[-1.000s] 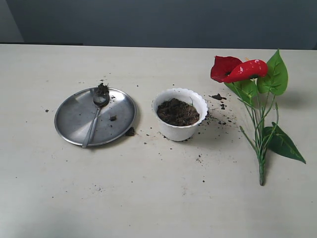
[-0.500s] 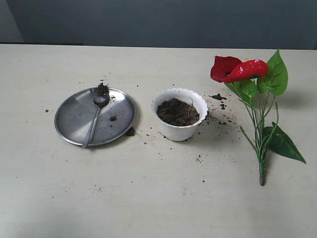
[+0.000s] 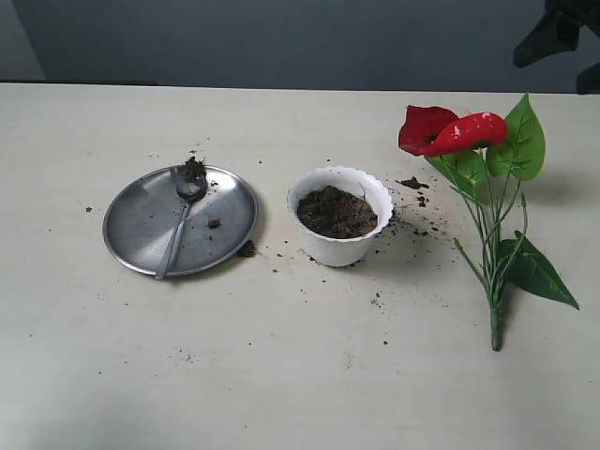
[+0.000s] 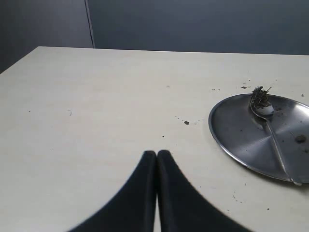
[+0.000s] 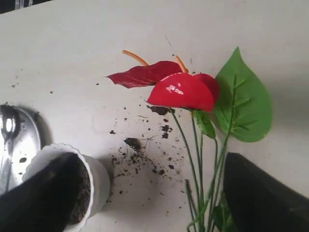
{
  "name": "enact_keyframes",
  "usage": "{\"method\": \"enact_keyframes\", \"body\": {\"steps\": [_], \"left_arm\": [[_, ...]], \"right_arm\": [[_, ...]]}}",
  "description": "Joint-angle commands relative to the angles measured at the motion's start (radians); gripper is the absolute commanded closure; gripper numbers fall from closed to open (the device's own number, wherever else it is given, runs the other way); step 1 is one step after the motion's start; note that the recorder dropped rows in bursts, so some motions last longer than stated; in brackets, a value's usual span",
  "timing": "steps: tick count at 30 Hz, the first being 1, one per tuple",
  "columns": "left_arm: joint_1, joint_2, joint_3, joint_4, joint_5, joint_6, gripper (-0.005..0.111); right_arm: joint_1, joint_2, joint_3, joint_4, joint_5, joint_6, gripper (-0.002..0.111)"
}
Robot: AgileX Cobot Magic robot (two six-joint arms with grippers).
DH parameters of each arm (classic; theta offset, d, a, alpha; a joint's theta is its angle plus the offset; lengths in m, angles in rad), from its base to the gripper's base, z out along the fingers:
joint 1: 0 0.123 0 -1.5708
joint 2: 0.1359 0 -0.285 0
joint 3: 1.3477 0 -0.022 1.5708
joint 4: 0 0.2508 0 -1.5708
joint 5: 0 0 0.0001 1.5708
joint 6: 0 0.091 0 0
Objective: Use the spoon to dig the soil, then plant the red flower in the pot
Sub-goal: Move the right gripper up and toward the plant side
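- 1 white pot (image 3: 339, 246) with a scalloped rim stands upright on the table (image 3: 281, 375), and dark soil (image 3: 337, 212) fills it nearly to the rim.
- 1 red flower (image 3: 450, 133) sprig lies flat on the table to the right of the pot, apart from it. It has 2 red blooms and at least 3 green leaves, with its stem end pointing toward the near edge.
- 1 spoon (image 3: 178, 230) lies in 1 round steel plate (image 3: 141, 230) left of the pot, with a clump of soil in its bowl.
- Loose soil crumbs lie scattered around the pot, thickest between it and the flower.
- The left gripper (image 4: 156, 159) is clenched, its 2 fingers pressed together and grasping nothing, over bare table beyond the plate from the pot.
- The right gripper (image 5: 150, 159) is spread wide and empty, above the table on the flower's side of the pot.
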Motion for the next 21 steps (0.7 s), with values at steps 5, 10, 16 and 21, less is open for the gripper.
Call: {"method": "enact_keyframes", "body": {"steps": [5, 10, 16, 21], "left_arm": [[-0.003, -0.005, 0.005, 0.0, -0.009, 0.0, 0.106], [-0.003, -0.005, 0.005, 0.0, -0.009, 0.0, 0.106], [-0.003, -0.005, 0.005, 0.0, -0.009, 0.0, 0.106], [-0.003, -0.005, 0.005, 0.0, -0.009, 0.0, 0.106]], "right_arm": [[-0.004, 0.06, -0.004, 0.048, 0.02, -0.008, 0.031], [0.008, 0.099, -0.071, 0.041, 0.087, 0.044, 0.031], [0.115, 0.172, -0.299, -0.254, 0.194, 0.207, 0.031], [0.226, 0.22, -0.401, -0.54, 0.284, 0.391, 0.031]]}}
